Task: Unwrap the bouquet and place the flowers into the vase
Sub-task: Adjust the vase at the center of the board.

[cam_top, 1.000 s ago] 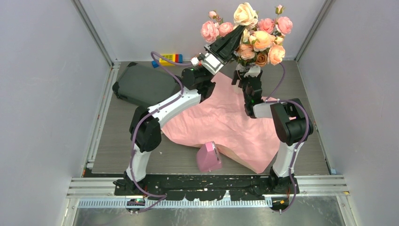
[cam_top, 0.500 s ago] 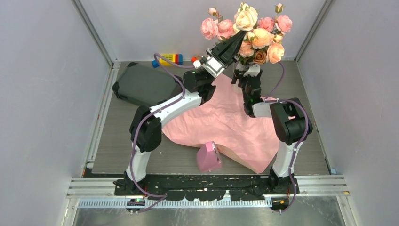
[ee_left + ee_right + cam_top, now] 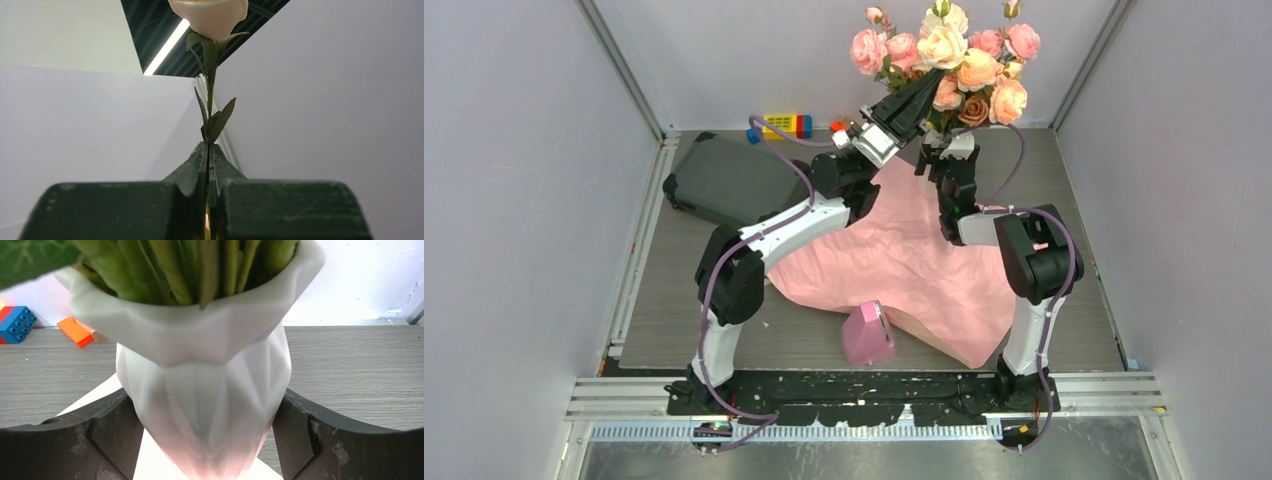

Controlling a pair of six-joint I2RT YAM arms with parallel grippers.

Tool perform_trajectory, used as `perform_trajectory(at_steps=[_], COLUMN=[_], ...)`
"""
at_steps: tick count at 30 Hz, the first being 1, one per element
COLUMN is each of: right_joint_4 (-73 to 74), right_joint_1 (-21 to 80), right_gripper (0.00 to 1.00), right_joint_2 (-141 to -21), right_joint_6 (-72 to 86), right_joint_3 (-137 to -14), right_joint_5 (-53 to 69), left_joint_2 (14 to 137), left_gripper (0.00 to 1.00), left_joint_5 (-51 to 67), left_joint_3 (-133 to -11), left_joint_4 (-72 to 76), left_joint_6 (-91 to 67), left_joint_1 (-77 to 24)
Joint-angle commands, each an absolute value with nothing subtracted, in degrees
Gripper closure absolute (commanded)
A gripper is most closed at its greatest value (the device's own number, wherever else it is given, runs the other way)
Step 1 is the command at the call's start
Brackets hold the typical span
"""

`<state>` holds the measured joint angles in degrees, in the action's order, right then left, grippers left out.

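**Position of the work.** I found the vase [image 3: 960,149] upright at the far edge of the table [image 3: 674,330], on the far corner of the spread wrapping paper [image 3: 904,260]. The flowers [image 3: 984,60] stood massed above its neck.

**Left arm.** The left gripper [image 3: 921,88] was clenched on the single rose [image 3: 210,100], with both fingertips pinched flat against its thin green stem. The stem's long axis ran straight out along the finger line, near vertical, with the cream bloom uppermost.

**Right arm.** The right gripper [image 3: 207,432] was spread wide, one finger pressed to each flank of the vase body, bracing it.

**Governing relation.** The vase mouth lay below the left gripper and slightly to its right. I judged the next move to be a descent along the stem axis, made by the left arm alone. I could not tell whether the stem's foot had entered the neck, because the fingers hid it.

**Materials.**
- Vase: rigid, white and faceted with vertical ribs, narrowing under a flared rim; probably smooth under the pads.
- Neck: crowded with green stems, leaving little room.
- Stem: slender, leafy and likely flexible.
- Paper: thin, pink and creased.
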<state>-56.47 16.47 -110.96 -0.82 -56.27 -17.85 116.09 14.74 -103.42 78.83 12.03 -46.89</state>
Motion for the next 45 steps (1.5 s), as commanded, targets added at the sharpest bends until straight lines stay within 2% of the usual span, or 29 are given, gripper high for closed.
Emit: perform_trajectory(at_steps=[1,25,30,39,45], right_joint_4=[-54.54,-54.87,-57.18,-59.21,-61.52], right_joint_1=[16.9,14.52,14.5,14.59,14.81], right_gripper=[0.62,0.59,0.65,0.67,0.61], right_joint_2=[-113.11,-116.73,-116.25,-115.07,-114.38], right_joint_6=[-1.61,-0.44,-0.86,-1.23,-1.44], right_joint_3=[-58.22,-59.98,-58.21,-55.22,-53.55], right_joint_5=[-19.39,-19.37,-17.91,-17.24,-16.47], left_joint_2=[111.87,108.4,108.02,108.11,107.49], left_gripper=[1.0,1.0,1.0,1.0,1.0], left_joint_5=[14.24,14.7,14.77,14.56,14.41], left_joint_3=[-102.52,-98.6,-98.13,-97.96,-97.35], left_joint_4=[82.0,82.0,82.0,82.0,82.0], left_joint_6=[12.94,14.23,14.59,14.59,14.83], left_joint_1=[-46.67,-46.75,-46.76,-46.85,-47.02])
